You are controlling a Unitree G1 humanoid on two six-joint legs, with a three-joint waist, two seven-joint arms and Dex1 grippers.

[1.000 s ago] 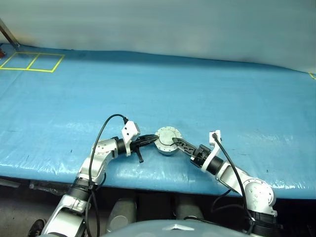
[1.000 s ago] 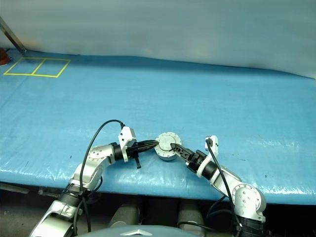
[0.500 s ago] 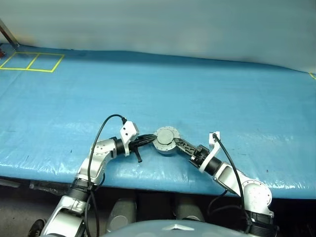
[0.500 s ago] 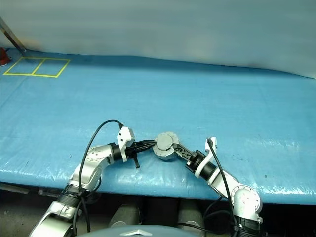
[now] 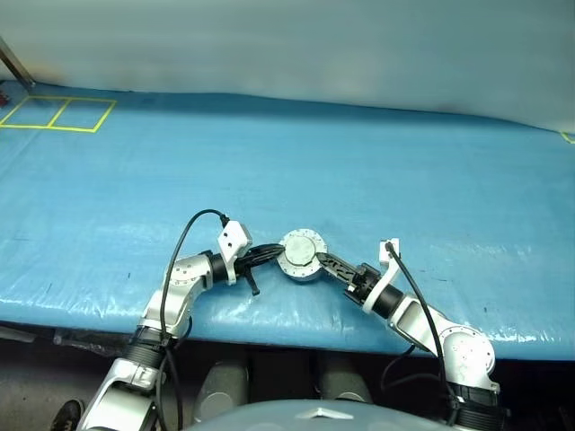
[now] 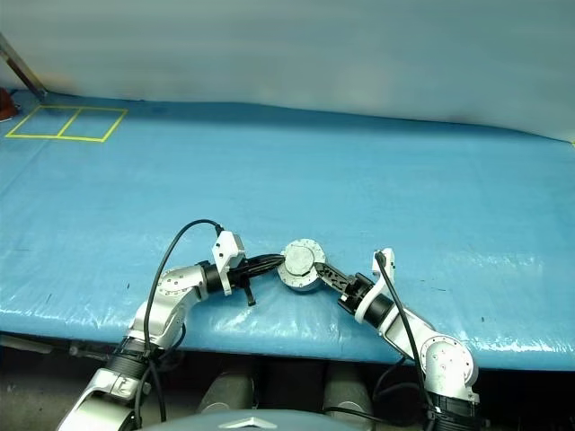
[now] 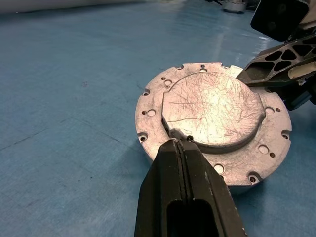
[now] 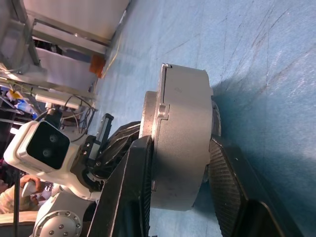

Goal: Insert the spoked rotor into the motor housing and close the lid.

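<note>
Head view: motor housing [image 5: 301, 256] with lid [image 5: 303, 248] on, lower centre, near blue table [image 5: 359, 162] front edge, open surface behind, left wrist view: left gripper [image 7: 180, 148] clenched against lid edge, right wrist view: right gripper [image 8: 180, 177] clamping housing's top and underside.

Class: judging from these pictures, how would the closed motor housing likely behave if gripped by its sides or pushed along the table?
The motor housing looks like solid metal, so probably stiff and heavy for its size. Its smooth round wall may slip between a gripper's fingers. Squat, lying flat on the blue table, it should slide rather than tip or roll.
</note>
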